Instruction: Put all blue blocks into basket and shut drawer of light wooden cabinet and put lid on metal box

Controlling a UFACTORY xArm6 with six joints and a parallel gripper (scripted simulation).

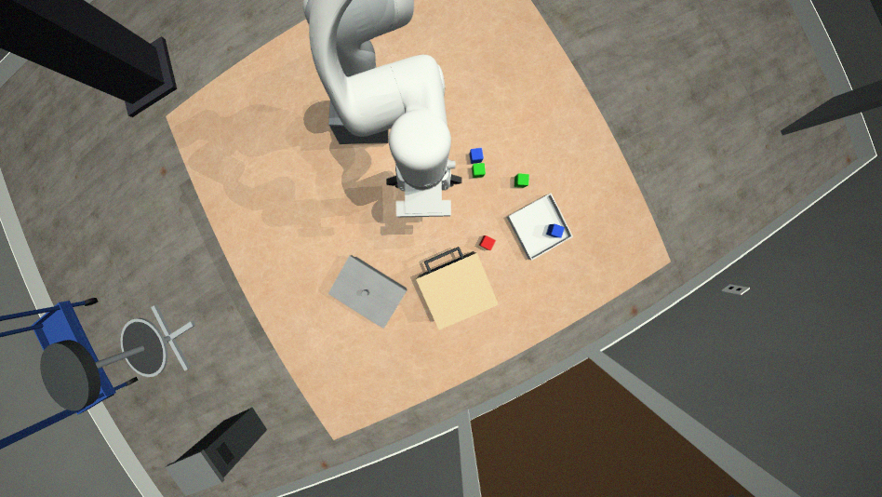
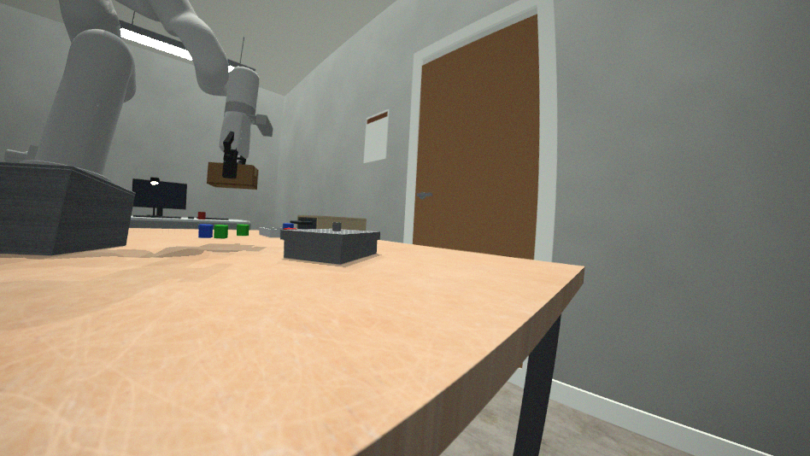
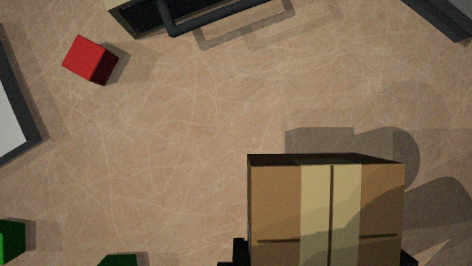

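Observation:
My gripper [image 1: 424, 181] [image 2: 233, 170] [image 3: 325, 255] is shut on a brown cardboard box [image 2: 247, 176] [image 3: 277, 200], held high above the table. A blue block [image 1: 476, 154] [image 2: 205, 230] stands on the table beside a green one. The white basket [image 1: 527, 228] [image 3: 9, 117] holds a blue block [image 1: 555, 231] near its right corner. The light wooden cabinet [image 1: 458, 293] has its drawer handle toward the robot; the drawer looks shut. The grey metal box [image 2: 311, 247] has its lid [image 1: 376, 302] on, apparently level. The insides of cabinet, metal box and cardboard box are hidden.
A green block [image 1: 478, 169] [image 2: 220, 231] touches or nearly touches the blue one. Another green block [image 1: 522, 180] [image 2: 242, 230] lies between it and the basket. A red block [image 1: 487, 242] [image 3: 84, 57] lies between cabinet and basket.

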